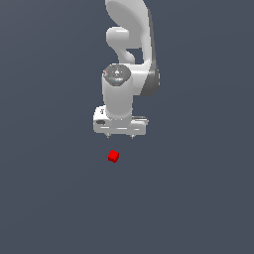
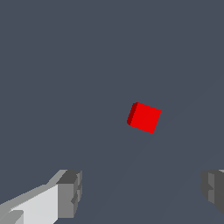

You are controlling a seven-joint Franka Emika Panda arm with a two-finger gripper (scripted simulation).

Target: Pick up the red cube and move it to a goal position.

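The red cube (image 1: 113, 157) is a tiny bright red block lying on the dark grey floor, just below the white gripper (image 1: 120, 135) in the exterior view. The gripper hangs from the white arm with its two short fingertips pointing down and set wide apart, open and empty. It is apart from the cube, not touching it. In the wrist view the cube (image 2: 144, 117) lies on the floor ahead of the gap between the two grey fingers (image 2: 70, 193), turned a little askew to them.
The plain dark grey floor (image 1: 198, 198) fills both views. The white arm (image 1: 130, 34) rises behind the gripper toward the exterior view's top. No other object shows.
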